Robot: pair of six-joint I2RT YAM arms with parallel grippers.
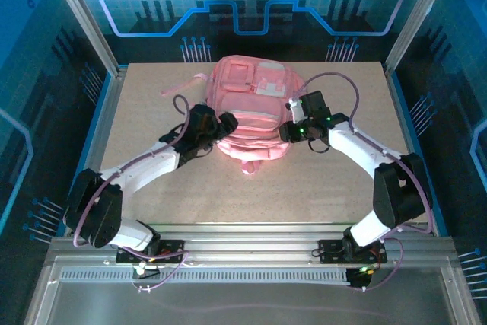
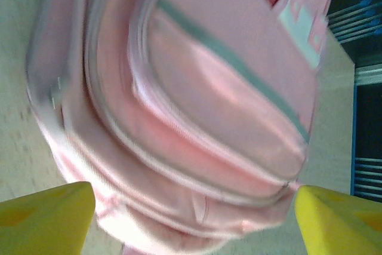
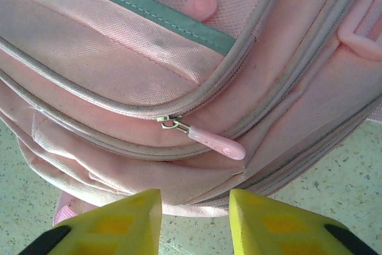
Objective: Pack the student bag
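Yellow fingers of the left gripper (image 2: 194, 206) stand wide apart at the bag's near left side, and those of the right gripper (image 3: 196, 208) are parted by a narrower gap at its near right side; neither holds anything. The bag (image 1: 255, 89) lies flat, pockets up, between the middle and the far edge of the table (image 1: 152, 188). Soft limp fabric, likely light and apt to sag, so pinch a seam ridge, the zip pull (image 3: 218, 141) or a strap, not a flat panel.

The student bag (image 1: 253, 100) lies on the table (image 1: 152, 188), left hand (image 1: 224, 122) and right hand (image 1: 288, 132) close at its sides.
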